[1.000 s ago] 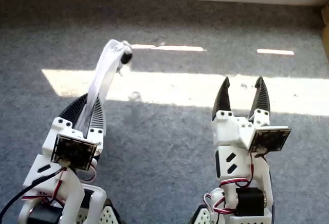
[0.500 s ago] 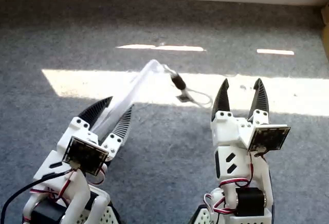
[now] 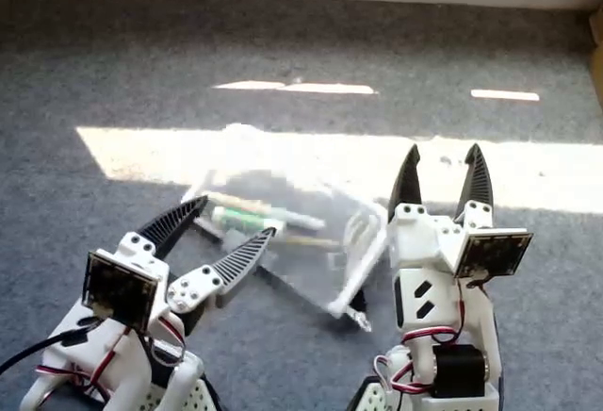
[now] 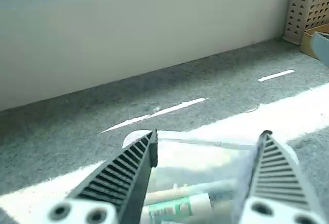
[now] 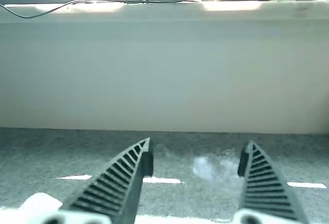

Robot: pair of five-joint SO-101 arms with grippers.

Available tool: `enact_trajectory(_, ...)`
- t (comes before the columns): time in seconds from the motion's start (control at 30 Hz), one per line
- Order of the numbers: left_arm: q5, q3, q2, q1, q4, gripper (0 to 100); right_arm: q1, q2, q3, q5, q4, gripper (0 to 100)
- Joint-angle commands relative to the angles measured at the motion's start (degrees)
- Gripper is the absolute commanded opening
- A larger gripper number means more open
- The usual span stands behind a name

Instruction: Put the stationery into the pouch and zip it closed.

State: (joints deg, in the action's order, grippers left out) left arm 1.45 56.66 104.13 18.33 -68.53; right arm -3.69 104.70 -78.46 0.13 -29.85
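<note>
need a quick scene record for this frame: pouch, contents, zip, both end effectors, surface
pouch: clear, lying askew between the two arms, blurred
contents: pen-like stationery inside, one piece with a green label
zip: cannot tell
left end effector: open, at the pouch's near-left end, not gripping it
right end effector: open, beside the pouch's right end, holding nothing
surface: grey, carpet-like, crossed by a sunlit band
</note>
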Motion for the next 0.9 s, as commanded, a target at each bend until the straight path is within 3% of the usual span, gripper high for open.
enact_trajectory(0.0,1.4,-3.2,0.6,0.7,-0.3,29,-1.6,0.5,0.1,-0.5,0.0,24.5)
enact_trajectory(0.27,1.0,-3.2,0.6,0.7,0.0,20,-6.9,0.6,0.0,-0.5,-0.2,24.2)
enact_trajectory(0.5,0.9,-3.6,0.7,0.7,3.5,6,-13.5,0.7,1.3,-0.4,-3.3,0.8)
enact_trajectory(0.67,-5.8,-3.6,0.7,0.7,8.8,1,-14.4,0.7,3.7,-0.5,-3.6,0.6)
enact_trajectory(0.87,-8.4,-3.6,0.7,0.7,9.7,1,-14.5,0.7,12.5,-0.5,-6.6,0.6)
